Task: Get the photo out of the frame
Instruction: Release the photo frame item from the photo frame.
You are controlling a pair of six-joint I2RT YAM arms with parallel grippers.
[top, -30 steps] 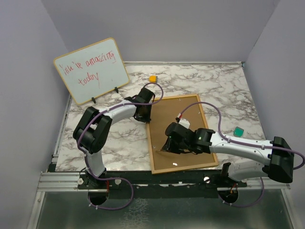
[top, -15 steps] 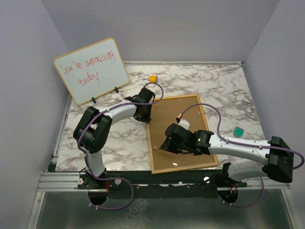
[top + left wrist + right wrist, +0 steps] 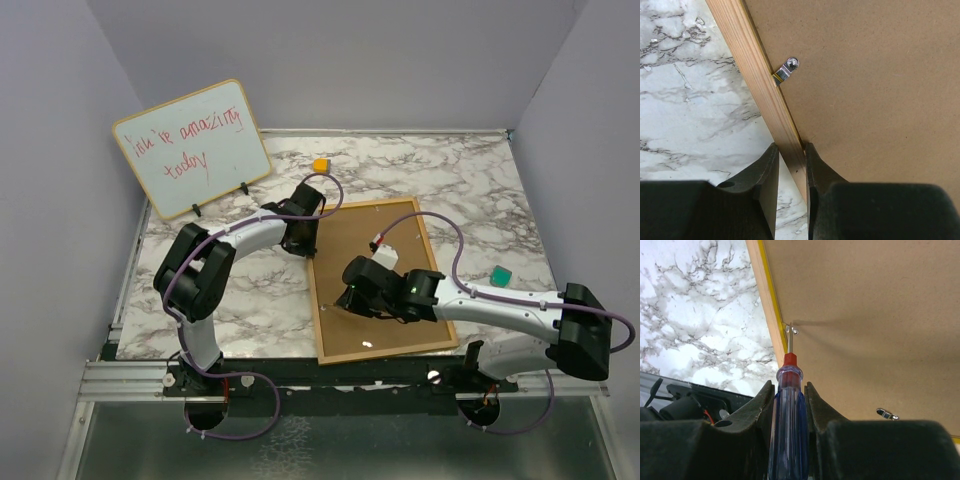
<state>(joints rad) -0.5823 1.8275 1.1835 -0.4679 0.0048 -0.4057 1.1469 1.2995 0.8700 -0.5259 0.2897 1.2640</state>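
The frame (image 3: 400, 232) lies face down on the marble table, its brown back (image 3: 865, 75) up. The photo is hidden under it. My left gripper (image 3: 300, 240) is shut on the frame's wooden left edge (image 3: 755, 65), one finger on each side; a small metal clip (image 3: 787, 70) sits just ahead of it. My right gripper (image 3: 352, 298) is shut on a blue-handled screwdriver (image 3: 789, 420). The screwdriver's tip rests at another clip (image 3: 791, 330) on the yellow-lined left edge. A further clip (image 3: 887, 414) shows lower right on the back.
A whiteboard (image 3: 192, 150) with red handwriting stands at the back left. An orange block (image 3: 320, 165) lies behind the frame and a green block (image 3: 500, 273) to its right. Grey walls close in the table on three sides.
My right gripper has edged slightly left and away from the near edge with the screwdriver, closer to the frame's left edge. The left arm has not moved.
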